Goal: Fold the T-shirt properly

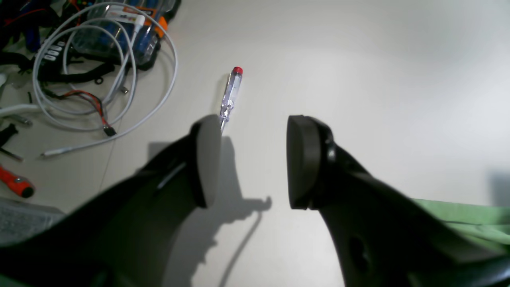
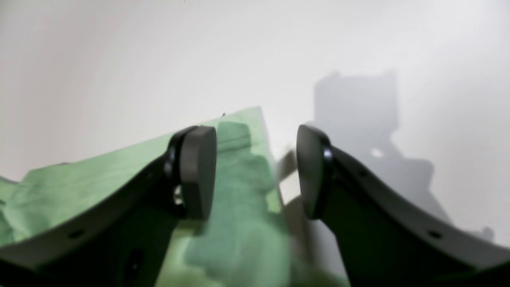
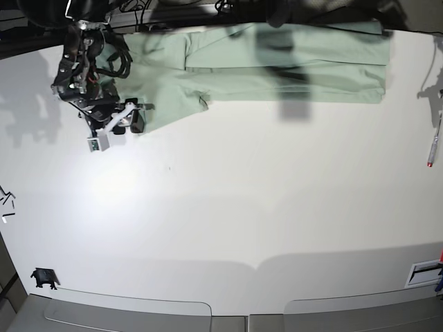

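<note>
T-shirt (image 3: 277, 66): half-folded on counter (image 3: 221, 207)
Right hand (image 2: 257, 171): open over sleeve edge
Left hand (image 1: 253, 161): open, empty
Next: regrasp, fold across

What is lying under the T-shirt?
The T-shirt lies on the white table. Only bare tabletop shows around its edges; whatever the cloth covers cannot be seen.
</note>
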Available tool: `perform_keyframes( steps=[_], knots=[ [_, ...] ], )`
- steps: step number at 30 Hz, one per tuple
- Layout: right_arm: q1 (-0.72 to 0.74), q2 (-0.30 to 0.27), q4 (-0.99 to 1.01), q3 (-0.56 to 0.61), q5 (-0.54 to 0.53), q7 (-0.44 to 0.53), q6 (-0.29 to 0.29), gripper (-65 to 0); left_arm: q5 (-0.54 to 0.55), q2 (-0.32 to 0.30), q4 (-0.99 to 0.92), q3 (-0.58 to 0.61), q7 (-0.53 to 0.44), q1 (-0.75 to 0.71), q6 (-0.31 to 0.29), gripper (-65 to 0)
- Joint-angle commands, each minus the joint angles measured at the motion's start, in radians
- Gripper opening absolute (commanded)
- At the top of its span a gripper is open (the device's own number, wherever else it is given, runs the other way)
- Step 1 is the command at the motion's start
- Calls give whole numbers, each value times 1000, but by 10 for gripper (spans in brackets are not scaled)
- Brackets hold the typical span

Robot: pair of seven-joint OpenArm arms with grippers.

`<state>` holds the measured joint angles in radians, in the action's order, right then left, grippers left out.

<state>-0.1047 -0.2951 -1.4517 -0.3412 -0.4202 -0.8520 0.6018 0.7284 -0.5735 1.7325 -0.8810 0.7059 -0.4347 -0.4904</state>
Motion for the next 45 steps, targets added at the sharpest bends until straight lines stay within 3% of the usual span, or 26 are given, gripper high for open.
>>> perform_keyframes(
  steps=[1, 5, 7, 9, 10, 13, 16, 21, 24, 31, 36, 40, 43, 45],
  knots=[
    [13, -11, -2, 4, -17, 21, 0, -347, 13, -23, 16, -10, -25, 2, 1, -398],
    [13, 5, 26, 16, -17, 0, 0, -364, 13, -23, 16, -10, -25, 2, 1, -398],
    [13, 4, 26, 16, -30, -26, 0, -460, 13, -23, 16, -10, -26, 2, 0, -398],
    [13, 4, 26, 14, -36, -39, 0, -620, 13, -23, 16, -10, -26, 2, 0, -398],
    [13, 4, 26, 14, -36, -39, 0, -650, 13, -23, 16, -10, -26, 2, 0, -398],
    [13, 3, 24, 14, -96, -66, 10, -650, 13, -23, 16, -10, -26, 2, 0, -398],
    [13, 4, 5, 14, -260, -157, 96, -650, 13, -23, 16, -10, -26, 2, 0, -398],
    [-31, 5, -100, 14, -604, -323, 96, -650, -62, -23, 16, -10, -25, 2, 1, -398],
    [-96, 7, -217, 14, -715, -388, 96, -650, -66, -23, 15, -10, -26, 0, 1, -398],
    [-242, 90, -388, 14, -895, -530, 96, -650, -42, -23, 15, -10, -26, 0, 1, -398],
    [-291, 172, -388, 14, -879, -531, 96, -650, -12, -22, 15, -10, -26, 0, 1, -398],
    [-292, 187, -388, 14, -863, -540, 96, -650, -13, -22, 15, -10, -22, 0, 1, -398],
    [-292, 187, -388, 14, -864, -539, 96, -430, -13, -22, 15, -10, -17, 0, 1, -398],
    [-292, 186, -388, 14, -884, -539, 96, -388, -12, -22, 15, -10, -3, 0, 1, -398]
  ],
)
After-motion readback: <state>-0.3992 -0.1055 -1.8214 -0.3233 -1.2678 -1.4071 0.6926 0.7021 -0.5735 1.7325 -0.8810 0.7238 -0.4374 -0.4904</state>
